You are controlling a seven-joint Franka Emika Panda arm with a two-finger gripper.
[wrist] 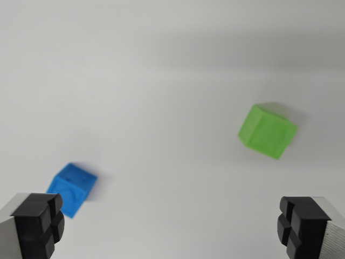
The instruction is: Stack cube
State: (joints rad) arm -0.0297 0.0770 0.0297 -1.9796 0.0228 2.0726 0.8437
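White, matte counter [161, 65] fills the wrist view, bare but for soft shadows. A blue cube [71, 188] and green cube [267, 131] rest well apart on it. The black-padded fingers [39, 224] stand spread wide, holding nothing.

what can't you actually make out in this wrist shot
- Blue cube: its lower left corner is hidden behind a finger at the wrist view's left.
- Green cube: motion blur smears its edges and surface detail.
- Gripper: the bottom edge cuts off both fingers; nothing sits between them.
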